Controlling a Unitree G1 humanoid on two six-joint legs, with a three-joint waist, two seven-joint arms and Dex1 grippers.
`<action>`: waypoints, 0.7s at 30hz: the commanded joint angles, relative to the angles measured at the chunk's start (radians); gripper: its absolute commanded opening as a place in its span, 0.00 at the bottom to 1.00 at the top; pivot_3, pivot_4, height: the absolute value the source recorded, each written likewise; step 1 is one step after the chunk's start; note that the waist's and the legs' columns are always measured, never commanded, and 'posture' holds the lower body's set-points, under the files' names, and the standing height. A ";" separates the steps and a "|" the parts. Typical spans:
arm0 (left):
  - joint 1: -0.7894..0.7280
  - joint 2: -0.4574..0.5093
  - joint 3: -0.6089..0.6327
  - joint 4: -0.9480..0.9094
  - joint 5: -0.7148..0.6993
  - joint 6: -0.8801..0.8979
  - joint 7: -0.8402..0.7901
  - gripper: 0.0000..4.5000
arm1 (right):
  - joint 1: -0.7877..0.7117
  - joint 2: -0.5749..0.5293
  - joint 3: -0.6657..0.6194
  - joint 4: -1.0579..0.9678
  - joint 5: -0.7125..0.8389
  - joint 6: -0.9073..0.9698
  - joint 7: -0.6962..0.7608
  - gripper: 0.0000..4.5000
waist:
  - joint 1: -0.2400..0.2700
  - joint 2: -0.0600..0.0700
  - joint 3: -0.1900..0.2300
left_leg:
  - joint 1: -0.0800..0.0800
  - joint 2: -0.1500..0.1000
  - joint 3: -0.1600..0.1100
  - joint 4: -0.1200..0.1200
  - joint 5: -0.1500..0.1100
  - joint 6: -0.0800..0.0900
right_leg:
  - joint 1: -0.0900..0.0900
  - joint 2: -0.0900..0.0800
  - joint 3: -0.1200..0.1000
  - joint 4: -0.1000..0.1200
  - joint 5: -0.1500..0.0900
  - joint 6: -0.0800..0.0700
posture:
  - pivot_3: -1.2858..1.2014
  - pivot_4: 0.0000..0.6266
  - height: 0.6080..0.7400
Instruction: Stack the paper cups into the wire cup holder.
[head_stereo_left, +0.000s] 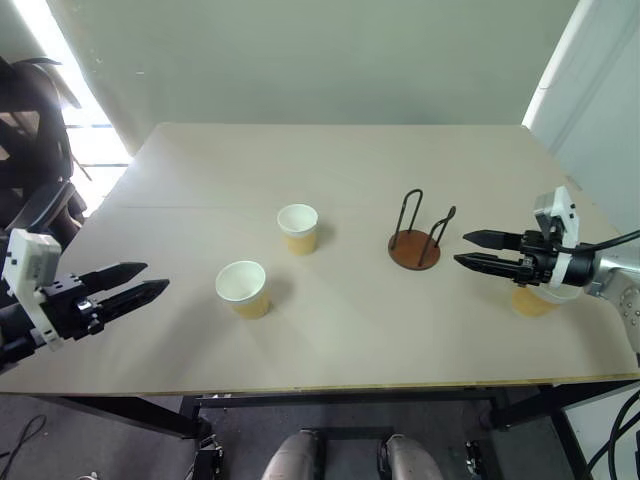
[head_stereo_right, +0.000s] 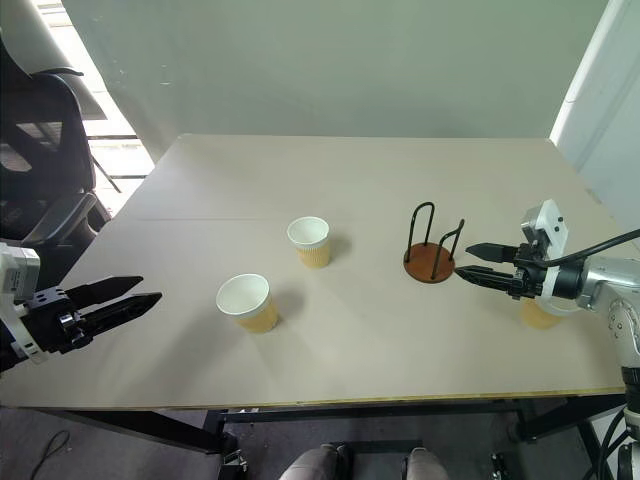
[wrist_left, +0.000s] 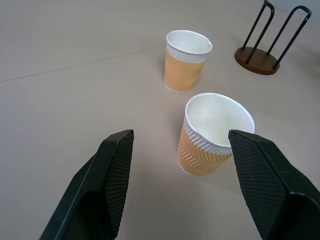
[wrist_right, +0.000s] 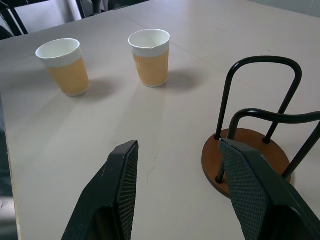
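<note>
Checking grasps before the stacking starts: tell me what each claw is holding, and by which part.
Nothing is held. The left claw stands open short of the nearest paper cup; the right claw stands open beside the wire cup holder.

Cups you have: three — one (head_stereo_left: 242, 288), two (head_stereo_left: 298, 228), three (head_stereo_left: 533, 300)
Holder: one (head_stereo_left: 415, 248)
Grippers: two — left (head_stereo_left: 142, 282), right (head_stereo_left: 472, 250)
</note>
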 joint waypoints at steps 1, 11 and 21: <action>0.000 0.023 0.036 -0.017 0.002 -0.012 -0.009 0.72 | -0.008 -0.013 -0.009 -0.026 0.006 -0.012 0.006 0.57 | 0.000 0.000 0.000 | 0.000 0.000 0.000 0.000 0.000 0.000 | 0.000 0.000 0.000 0.000 0.000 0.000 | 0.52 0.24 1.00; 0.010 0.064 0.035 -0.023 0.010 -0.004 -0.054 0.72 | -0.007 -0.011 -0.017 -0.040 0.018 -0.002 0.004 0.57 | 0.000 0.000 0.000 | 0.000 0.000 0.000 0.000 0.000 0.000 | 0.000 0.000 0.000 0.000 0.000 0.000 | 0.52 0.24 1.00; -0.101 0.115 -0.059 0.044 0.026 -0.030 -0.106 0.72 | 0.095 0.005 -0.064 -0.164 0.075 0.052 -0.054 0.57 | 0.004 0.000 0.000 | -0.001 0.000 0.000 -0.001 0.000 0.000 | 0.000 0.000 0.000 -0.002 0.000 0.000 | 0.52 0.24 1.00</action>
